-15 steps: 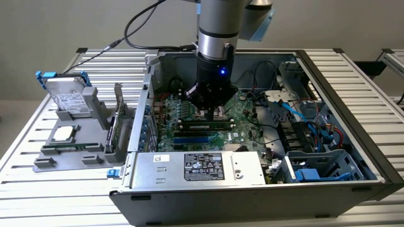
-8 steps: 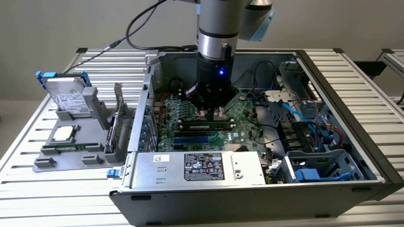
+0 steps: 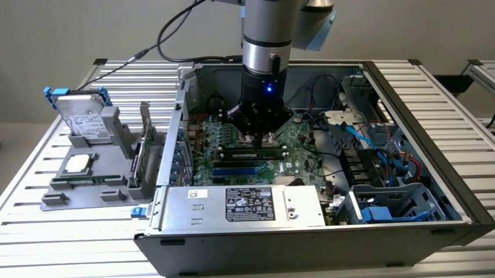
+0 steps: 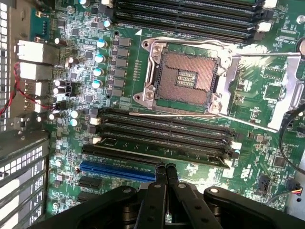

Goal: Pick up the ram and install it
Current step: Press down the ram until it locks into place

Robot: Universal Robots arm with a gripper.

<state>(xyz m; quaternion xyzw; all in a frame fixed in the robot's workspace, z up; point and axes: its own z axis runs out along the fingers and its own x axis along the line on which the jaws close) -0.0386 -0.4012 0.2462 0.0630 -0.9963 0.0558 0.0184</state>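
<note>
The ram (image 3: pixel 249 154) is a long green stick with black chips, standing in one of the motherboard's black slots (image 4: pixel 167 131) inside the open computer case. In the wrist view the ram (image 4: pixel 157 148) sits in the slot nearest the blue connector. My gripper (image 3: pixel 261 139) hangs straight down over the motherboard, just above the ram's top edge. Its two black fingers (image 4: pixel 165 168) are pressed together and shut, with nothing between them. Whether the tips touch the ram I cannot tell.
The empty processor socket (image 4: pixel 186 76) lies beside the slots, and a blue slot (image 4: pixel 119 170) on the other side. A power supply (image 3: pixel 243 204) and cables (image 3: pixel 379 145) crowd the case. Outside, a grey holder (image 3: pixel 85 185) carries a hard drive (image 3: pixel 83 119), a processor chip (image 3: pixel 80 164) and an expansion card (image 3: pixel 144 145).
</note>
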